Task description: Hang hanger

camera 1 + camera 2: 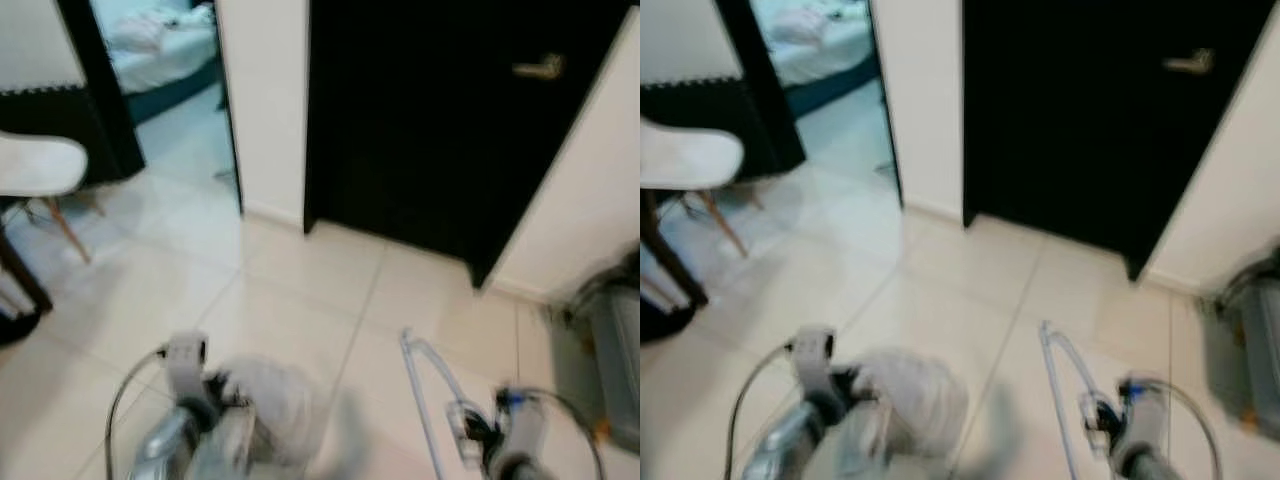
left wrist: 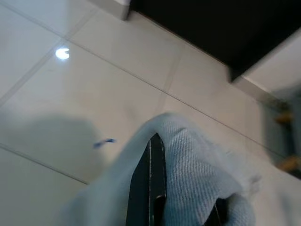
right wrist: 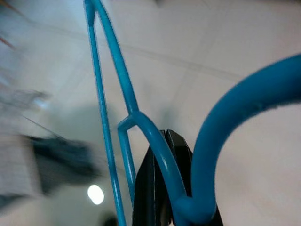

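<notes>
A blue plastic hanger (image 3: 120,70) is pinched near its hook by my right gripper (image 3: 162,193), which is shut on it. In the left eye view the hanger (image 1: 425,375) looks pale and slants up from the right gripper (image 1: 468,425), low at the right over the floor. My left gripper (image 1: 215,395), low at the left, is shut on a bundle of white-grey cloth (image 1: 268,395). The left wrist view has the knitted cloth (image 2: 202,174) draped over the closed black fingers (image 2: 150,188). The eye views are blurred.
A black door (image 1: 440,120) with a metal handle (image 1: 538,68) stands ahead. To its left are a white wall section (image 1: 265,100) and an open doorway to a room with a bed (image 1: 160,45). A white chair (image 1: 35,165) is at the left, a grey appliance (image 1: 615,350) at the right. The floor is pale tile (image 1: 320,290).
</notes>
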